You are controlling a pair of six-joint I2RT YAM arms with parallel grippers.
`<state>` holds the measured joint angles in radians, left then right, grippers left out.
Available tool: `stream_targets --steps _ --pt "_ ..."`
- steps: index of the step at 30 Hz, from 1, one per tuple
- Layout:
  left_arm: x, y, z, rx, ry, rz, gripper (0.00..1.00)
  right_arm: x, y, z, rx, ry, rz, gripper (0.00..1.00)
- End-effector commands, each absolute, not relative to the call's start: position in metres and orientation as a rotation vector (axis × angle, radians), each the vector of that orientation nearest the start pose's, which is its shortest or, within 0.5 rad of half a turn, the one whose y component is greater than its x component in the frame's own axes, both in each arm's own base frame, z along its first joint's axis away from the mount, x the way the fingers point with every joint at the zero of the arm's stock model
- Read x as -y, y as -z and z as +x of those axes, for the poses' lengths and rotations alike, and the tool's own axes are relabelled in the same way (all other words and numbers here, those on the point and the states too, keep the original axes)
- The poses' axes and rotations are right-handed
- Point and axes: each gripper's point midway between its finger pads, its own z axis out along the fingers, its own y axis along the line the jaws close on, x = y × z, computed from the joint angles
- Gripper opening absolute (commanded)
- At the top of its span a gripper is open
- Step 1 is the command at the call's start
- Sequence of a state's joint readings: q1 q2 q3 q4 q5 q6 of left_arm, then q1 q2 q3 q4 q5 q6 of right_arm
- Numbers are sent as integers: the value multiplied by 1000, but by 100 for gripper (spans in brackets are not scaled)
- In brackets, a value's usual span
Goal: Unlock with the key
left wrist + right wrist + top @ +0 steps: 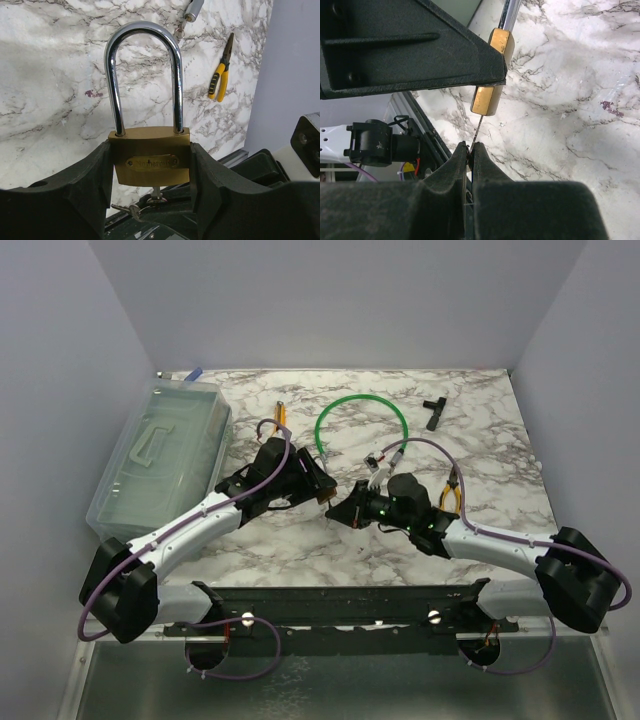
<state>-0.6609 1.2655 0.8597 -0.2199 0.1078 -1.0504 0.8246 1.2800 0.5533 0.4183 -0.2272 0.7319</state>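
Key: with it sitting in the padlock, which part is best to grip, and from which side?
The key's bare end outside the padlock's keyhole, approached from the keyhole side in line with its shaft. It is thin and flat, so squeeze across its broad faces; the right gripper pinches it this way.

This looks like a robotics lab test cell. Plain pale walls (350, 300) box in a marble-patterned bench (480, 440) on three sides. A left arm (200, 515) and a right arm (490, 540), both white with purple cables (95, 585), are bolted to a black rail (340, 600) at the near edge. A clear plastic toolbox (165, 455), yellow-handled pliers (452, 495) and a green cable loop (360, 400) lie on the bench.
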Motion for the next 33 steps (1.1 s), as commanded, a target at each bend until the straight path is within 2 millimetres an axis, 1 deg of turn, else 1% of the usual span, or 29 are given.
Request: stream_targets --steps 1,18,33 --pt "281 -191 262 -2287 1109 -328 0 -326 -163 225 -2010 -1193 -246 0" --pt "287 -190 254 -2278 1129 -247 0 -330 -168 237 -2025 -1121 -273 0" --pt "292 -192 250 -2288 1161 -237 0 -322 -170 251 -2005 -1027 -277 0"
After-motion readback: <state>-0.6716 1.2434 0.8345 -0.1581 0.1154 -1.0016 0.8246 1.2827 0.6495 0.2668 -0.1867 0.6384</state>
